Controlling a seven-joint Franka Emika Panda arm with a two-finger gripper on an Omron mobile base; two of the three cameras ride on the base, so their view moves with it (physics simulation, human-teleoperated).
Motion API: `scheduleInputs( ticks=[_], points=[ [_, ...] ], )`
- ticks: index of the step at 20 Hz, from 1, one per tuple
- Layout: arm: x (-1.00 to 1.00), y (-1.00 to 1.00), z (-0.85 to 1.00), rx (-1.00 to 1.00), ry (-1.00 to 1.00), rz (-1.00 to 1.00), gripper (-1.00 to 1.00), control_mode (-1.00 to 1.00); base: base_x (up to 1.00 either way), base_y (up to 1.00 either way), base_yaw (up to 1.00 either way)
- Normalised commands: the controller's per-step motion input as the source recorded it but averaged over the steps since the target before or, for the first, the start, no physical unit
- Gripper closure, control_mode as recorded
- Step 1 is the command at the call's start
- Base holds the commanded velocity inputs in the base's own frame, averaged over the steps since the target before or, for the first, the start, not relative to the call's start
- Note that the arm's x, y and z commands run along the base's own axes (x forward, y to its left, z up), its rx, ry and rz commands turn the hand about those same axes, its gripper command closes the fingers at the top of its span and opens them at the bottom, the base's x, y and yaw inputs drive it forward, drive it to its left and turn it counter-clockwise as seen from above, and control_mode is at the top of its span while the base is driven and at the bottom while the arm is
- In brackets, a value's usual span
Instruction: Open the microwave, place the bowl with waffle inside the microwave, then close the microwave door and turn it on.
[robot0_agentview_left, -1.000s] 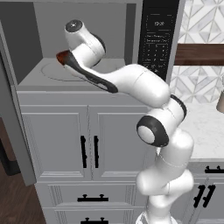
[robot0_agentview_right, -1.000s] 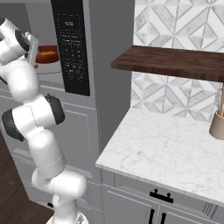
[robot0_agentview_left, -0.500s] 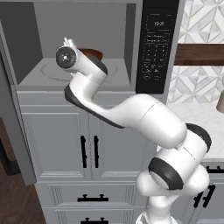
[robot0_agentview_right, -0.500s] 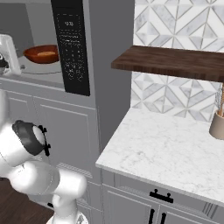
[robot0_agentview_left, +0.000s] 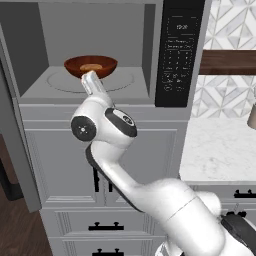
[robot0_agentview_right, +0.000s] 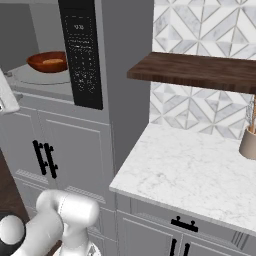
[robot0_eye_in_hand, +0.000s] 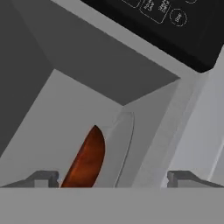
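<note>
**Reddish-brown bowl on the turntable, door swung open**

Reddish-brown and shallow, the bowl (robot0_agentview_left: 91, 66) sits inside the microwave (robot0_agentview_left: 100, 55) in my left base view, resting on the round turntable (robot0_agentview_left: 90, 81) in the middle of the grey cavity. I can see the waffle (robot0_agentview_left: 91, 67) as a small golden-tan patch lying in it. The black keypad panel (robot0_agentview_left: 180, 52) stands to the right of the cavity. The microwave door (robot0_agentview_left: 17, 145) is swung open at the left edge, seen nearly edge-on as a grey slab. My arm (robot0_agentview_left: 107, 131) rises in front of the grey cabinet doors (robot0_agentview_left: 100, 165) below, one link reaching up to the cavity's front lip just in front of the bowl.

From the right base view, the bowl (robot0_agentview_right: 47, 61) and waffle (robot0_agentview_right: 52, 61) show left of the keypad panel (robot0_agentview_right: 82, 52), on the turntable (robot0_agentview_right: 42, 75). A marble counter (robot0_agentview_right: 195, 172) runs to the right under a dark wooden shelf (robot0_agentview_right: 197, 71), with a tan utensil holder (robot0_agentview_right: 248, 142) at the far edge.

My hand view is rolled: the bowl (robot0_eye_in_hand: 86, 159) appears as a brown sliver against the turntable (robot0_eye_in_hand: 120, 148), with the keypad panel (robot0_eye_in_hand: 175, 26) above. The gripper (robot0_eye_in_hand: 113, 178) shows two finger tips set wide apart, with nothing between them.
</note>
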Motion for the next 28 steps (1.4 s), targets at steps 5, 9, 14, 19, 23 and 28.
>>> scheduleInputs(
  ticks=[5, 9, 14, 19, 23, 28],
  points=[
    [-0.97, 0.0, -0.26, 0.0, -0.02, -0.2, -1.0, -1.0, 0.0, 0.0, 0.0],
    [-0.66, 0.0, -0.41, -0.04, 0.0, -0.22, -1.0, -1.0, 0.0, 0.0, 0.0],
    [-0.1, -0.05, -0.48, -0.08, 0.0, -0.22, -1.0, -1.0, 0.0, 0.0, 0.0],
    [0.0, -0.03, -0.46, -0.13, -0.01, -0.17, -1.0, -1.0, 0.0, 0.0, 0.0],
    [0.0, 0.0, -0.46, -0.13, -0.06, -0.12, -1.0, -1.0, 0.0, 0.0, 0.0],
    [0.0, 0.4, -0.19, -0.19, -0.13, -0.06, -1.0, -1.0, 0.0, 0.0, 0.0]
  ],
)
